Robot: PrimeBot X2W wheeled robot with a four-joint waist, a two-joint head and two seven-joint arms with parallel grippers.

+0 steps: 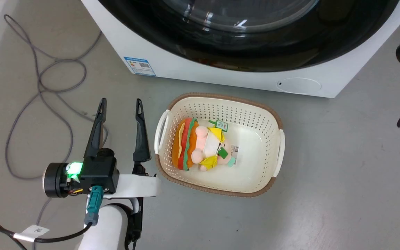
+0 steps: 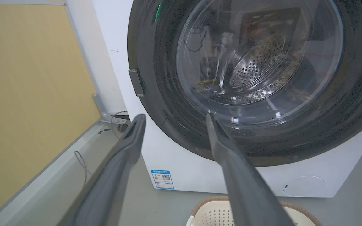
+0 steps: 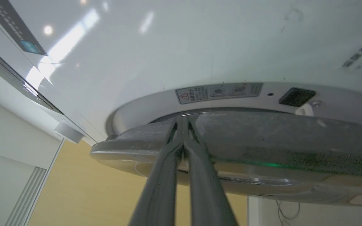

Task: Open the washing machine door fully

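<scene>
Nearest in the head view, my left gripper [image 1: 121,104] spreads wide, empty. Its wrist view faces the washing machine door [image 2: 262,62]. In the right wrist view, my right gripper [image 3: 182,125], fingers pressed together on nothing, hooks behind the door's ajar rim; I'd pull slowly outward.

washing machine door [image 1: 221,52] cropped at top, label [image 1: 139,66] print perhaps unreadable

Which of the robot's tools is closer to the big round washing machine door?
Right. The right tool has its tips at the edge of the washing machine door. The left tool hangs open beside the basket, apart from the door.
</scene>
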